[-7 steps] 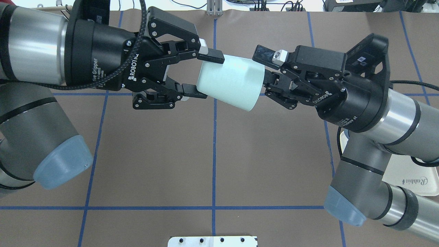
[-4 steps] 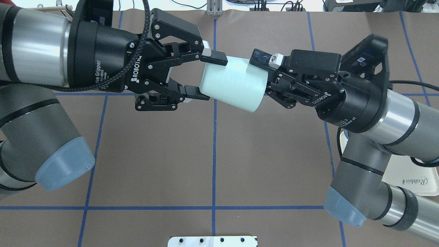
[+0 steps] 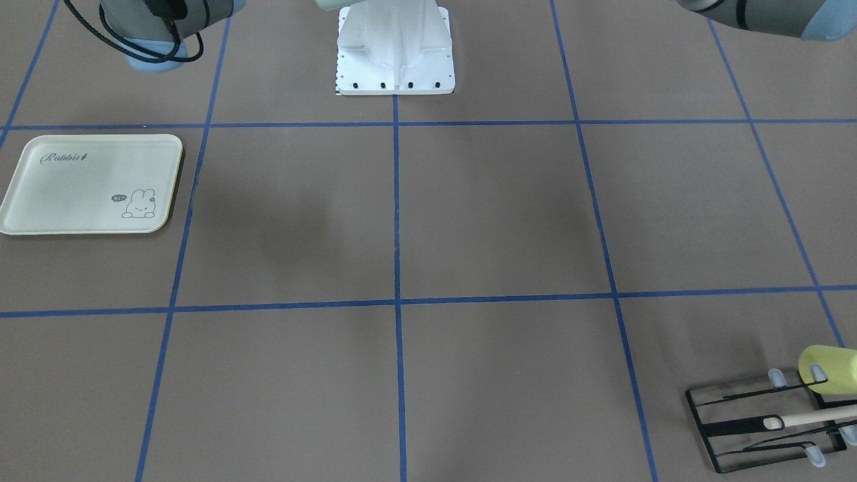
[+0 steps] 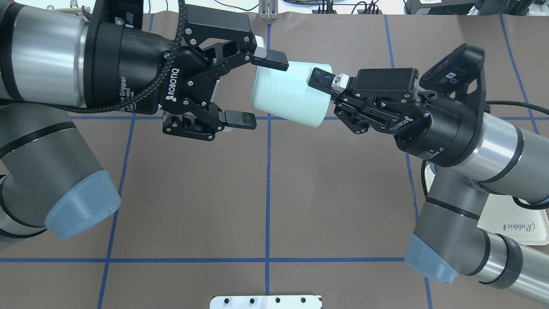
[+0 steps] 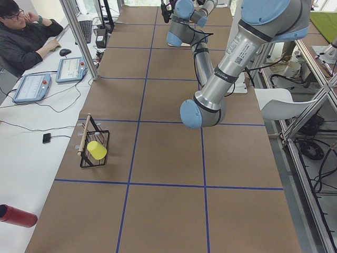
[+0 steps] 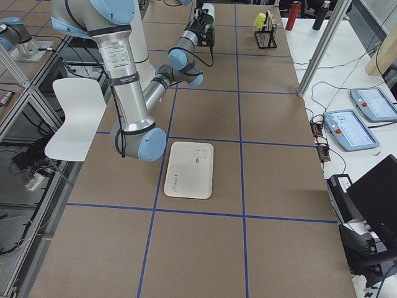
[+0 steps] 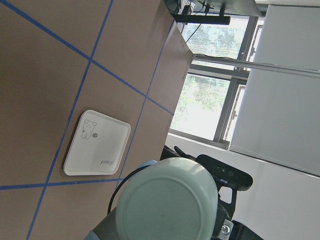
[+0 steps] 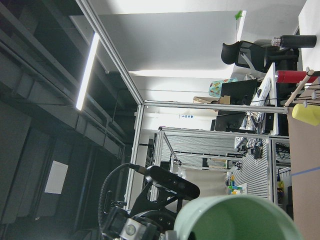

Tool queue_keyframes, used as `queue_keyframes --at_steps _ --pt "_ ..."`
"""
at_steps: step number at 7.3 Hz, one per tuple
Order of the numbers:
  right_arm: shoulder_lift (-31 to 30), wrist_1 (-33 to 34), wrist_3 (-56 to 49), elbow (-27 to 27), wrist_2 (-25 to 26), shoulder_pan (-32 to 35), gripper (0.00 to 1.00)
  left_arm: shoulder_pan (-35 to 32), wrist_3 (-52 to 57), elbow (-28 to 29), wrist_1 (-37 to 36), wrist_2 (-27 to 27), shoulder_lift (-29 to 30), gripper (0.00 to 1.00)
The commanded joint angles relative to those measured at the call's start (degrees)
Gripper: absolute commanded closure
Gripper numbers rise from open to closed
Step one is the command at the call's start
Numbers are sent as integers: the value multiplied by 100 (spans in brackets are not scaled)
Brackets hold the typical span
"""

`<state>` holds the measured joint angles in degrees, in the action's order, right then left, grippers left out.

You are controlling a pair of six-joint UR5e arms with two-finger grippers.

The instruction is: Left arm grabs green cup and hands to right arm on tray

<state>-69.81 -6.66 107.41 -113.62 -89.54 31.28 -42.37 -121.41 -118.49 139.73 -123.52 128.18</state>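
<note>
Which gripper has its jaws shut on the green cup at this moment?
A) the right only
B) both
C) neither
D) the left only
A: in the overhead view the right gripper is clamped on the green cup, while the left gripper stands open, with its lower finger clear of the cup.

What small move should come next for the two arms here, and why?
Probably the left gripper should draw straight back. Its fingers stand open, the lower one clear of the green cup, while the right gripper is shut on the cup's other end.
</note>
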Motion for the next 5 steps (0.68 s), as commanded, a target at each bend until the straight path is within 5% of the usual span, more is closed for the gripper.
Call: queue_keyframes --at_steps 1,4,5 --pt "-33 6 -1 6 7 1 100 -8 56 -51 -7 -57 -21 0" --pt "-234 128 -1 23 -72 167 100 -122 643 -61 -60 -251 -327 0" --pt "-288 643 -18 24 -255 490 100 -209 967 -34 -68 -251 -494 0"
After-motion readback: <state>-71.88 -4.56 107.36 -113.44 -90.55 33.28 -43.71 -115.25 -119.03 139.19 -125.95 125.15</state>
